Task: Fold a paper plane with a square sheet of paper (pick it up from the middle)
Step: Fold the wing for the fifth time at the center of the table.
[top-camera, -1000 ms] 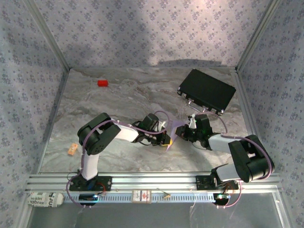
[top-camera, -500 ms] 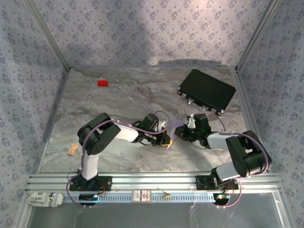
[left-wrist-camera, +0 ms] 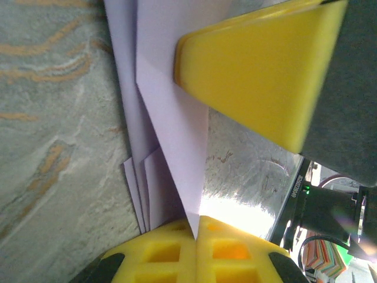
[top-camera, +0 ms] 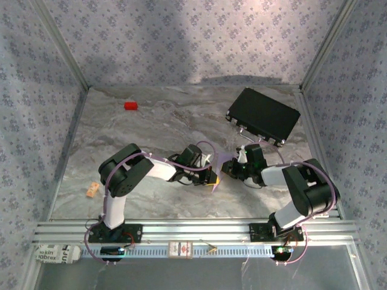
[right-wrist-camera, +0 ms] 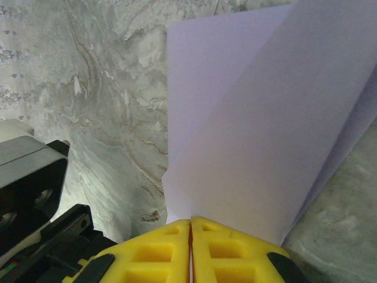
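We are seeing the paper (left-wrist-camera: 171, 112) held by the left gripper. The left gripper (left-wrist-camera: 196, 227) is pinching its pointed end, and the right gripper (right-wrist-camera: 190, 233) is pressing on the paper. Several layered folds are showing, so we are judging the folding well underway, with wings and final creases remaining.

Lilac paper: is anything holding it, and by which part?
The left tool pinches the folded lilac paper at a pointed tip; the right tool presses on it.
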You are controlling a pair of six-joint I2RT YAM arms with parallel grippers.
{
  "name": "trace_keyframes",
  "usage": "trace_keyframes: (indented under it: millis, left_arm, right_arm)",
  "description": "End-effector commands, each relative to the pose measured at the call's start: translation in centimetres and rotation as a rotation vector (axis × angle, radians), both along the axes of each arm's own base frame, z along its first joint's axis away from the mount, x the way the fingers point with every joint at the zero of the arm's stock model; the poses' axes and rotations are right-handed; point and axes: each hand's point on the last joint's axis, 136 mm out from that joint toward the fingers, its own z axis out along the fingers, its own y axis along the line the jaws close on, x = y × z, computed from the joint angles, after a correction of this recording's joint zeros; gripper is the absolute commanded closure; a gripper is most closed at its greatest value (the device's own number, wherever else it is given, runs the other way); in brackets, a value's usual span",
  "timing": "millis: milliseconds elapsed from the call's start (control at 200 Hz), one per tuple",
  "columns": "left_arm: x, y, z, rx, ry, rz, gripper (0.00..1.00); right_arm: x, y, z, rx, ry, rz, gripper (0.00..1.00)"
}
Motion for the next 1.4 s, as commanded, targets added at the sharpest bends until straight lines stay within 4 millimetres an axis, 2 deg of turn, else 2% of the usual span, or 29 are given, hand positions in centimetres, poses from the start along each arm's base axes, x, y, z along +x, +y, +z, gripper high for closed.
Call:
trace_keyframes:
  millis: [0, 250, 470, 635, 1004, 1289, 1394]
  left_arm:
    - [-1.6, 3.6, -5.9, 0.208, 0.060, 0.035, 0.96]
    - [-1.7, 2.8, -3.5, 0.128, 0.033, 0.005, 0.85]
    - [-1.4, 1.8, -0.5, 0.050, 0.002, -0.008, 0.84]
    - [-1.0, 1.2, 0.9, 0.016, -0.013, 0.002, 0.83]
    - [0.2, 0.4, 2.4, -0.050, -0.026, 0.058, 0.77]
    - [0.7, 0.2, 2.7, -0.053, -0.036, 0.077, 0.81]
    - [0.8, 0.1, 2.7, -0.053, -0.033, 0.080, 0.87]
  right_arm:
    - [0.0, -0.7, -1.6, -0.050, 0.038, -0.012, 0.91]
    - [-0.9, -1.3, -3.2, -0.092, 0.087, -0.024, 0.91]
    - [-1.2, -1.4, -3.5, -0.110, 0.093, -0.020, 0.92]
    - [-1.4, -1.4, -3.7, -0.120, 0.096, -0.016, 0.92]
    - [-1.5, -1.5, -3.4, -0.123, 0.087, -0.012, 0.93]
    - [-1.5, -1.5, -3.1, -0.124, 0.080, -0.012, 0.93]
    - [-1.6, -1.6, -3.1, -0.126, 0.080, -0.012, 0.93]
